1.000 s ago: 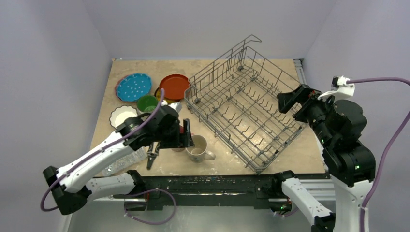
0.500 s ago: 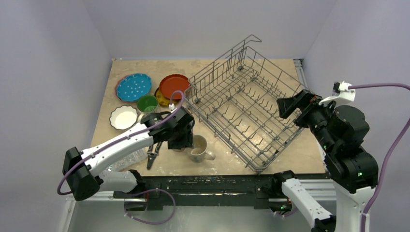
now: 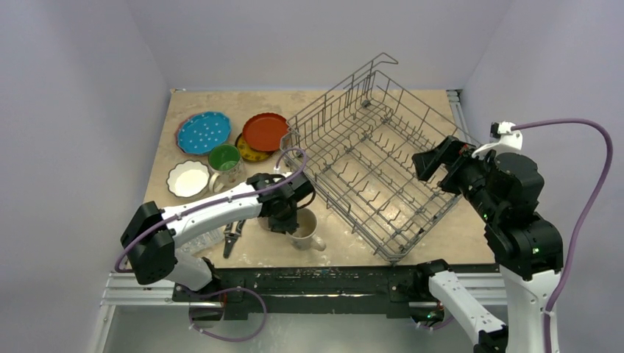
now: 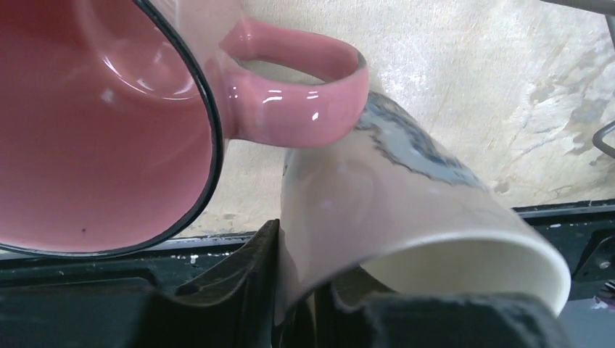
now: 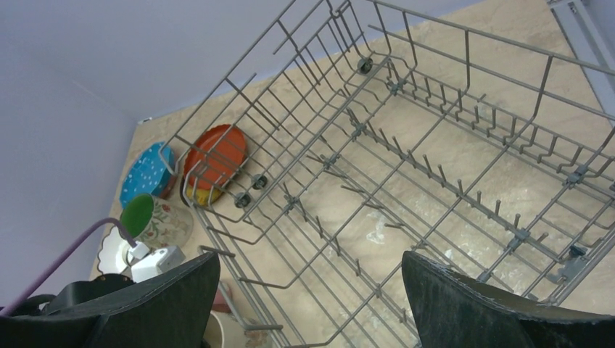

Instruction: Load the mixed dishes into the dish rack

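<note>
1. Pale lavender walls are closing in a beige marbled tabletop (image 3: 184, 103), which is carrying everything the job needs.
2. Sitting at an angle over the centre and right of the table, the dish rack (image 3: 332, 200) is holding no dishes, its tines standing free and its wire handle rising at the far end.
3. Hovering over the rack's right rim, the right gripper (image 3: 433, 160) is holding its jaws spread wide with nothing between them, probably waiting to receive or steady a dish.
4. Reaching low across the near left of the table, the left gripper (image 3: 283, 217) is pinching the wall of the cream mug (image 4: 406, 196), one finger outside and the other inside the mouth. That looks like a rim hold chosen because the body is too wide to span.
5. Clustered at the far left, the blue dotted plate (image 3: 203, 132) and red-orange plate (image 3: 265, 131) are lying flat, the latter overlapping a yellow plate (image 3: 249, 153).
6. Just nearer, the white fluted bowl (image 3: 188, 179) and a green-lined mug (image 3: 224, 158) are waiting well apart from the rack.
7. Beside the cream mug, a pink mug (image 4: 101, 123) is resting its handle against it, so lifting may nudge it.
8. Black-handled pliers (image 3: 232, 237) are lying near the front edge.
</note>
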